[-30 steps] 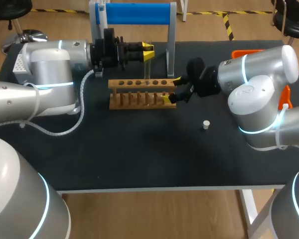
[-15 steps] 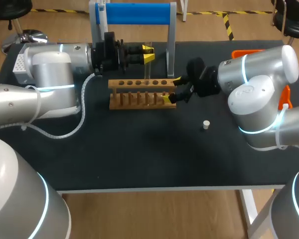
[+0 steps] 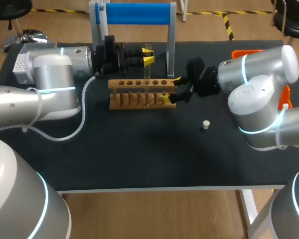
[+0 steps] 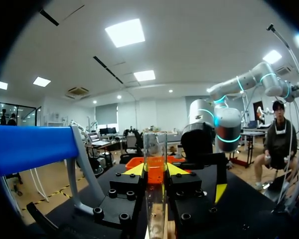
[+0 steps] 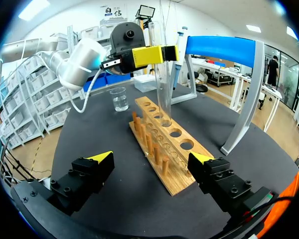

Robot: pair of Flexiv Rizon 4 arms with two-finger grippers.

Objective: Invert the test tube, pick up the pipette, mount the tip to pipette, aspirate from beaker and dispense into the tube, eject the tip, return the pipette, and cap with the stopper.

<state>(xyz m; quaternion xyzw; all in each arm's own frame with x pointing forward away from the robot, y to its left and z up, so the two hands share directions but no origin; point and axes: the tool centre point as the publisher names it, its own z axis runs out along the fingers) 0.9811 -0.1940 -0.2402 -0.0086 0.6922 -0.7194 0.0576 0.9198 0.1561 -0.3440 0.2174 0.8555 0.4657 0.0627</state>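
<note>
From the head view, the left end effector (image 3: pixel 147 55) is clamped on the test tube (image 3: pixel 147 67), holding it upright over the wooden rack (image 3: pixel 139 94). The right end effector (image 3: pixel 174 89) sits at the rack's right end. The stopper (image 3: pixel 206 124) lies alone on the surface (image 3: pixel 139 154), well apart from the rack.

In the left wrist view, both yellow tips press the tube (image 4: pixel 155 149) from two sides, with its open mouth uppermost.

In the right wrist view, that arm's fingers (image 5: pixel 100 160) stand wide apart and grip nothing, with the rack's end between them. The beaker (image 5: pixel 119 98) waits beyond the rack. I cannot tell whether the tube's lower end has entered a hole.

I judge that the step of placing the tube in the rack is finishing. Pipette, tip, transfer and capping all remain.
</note>
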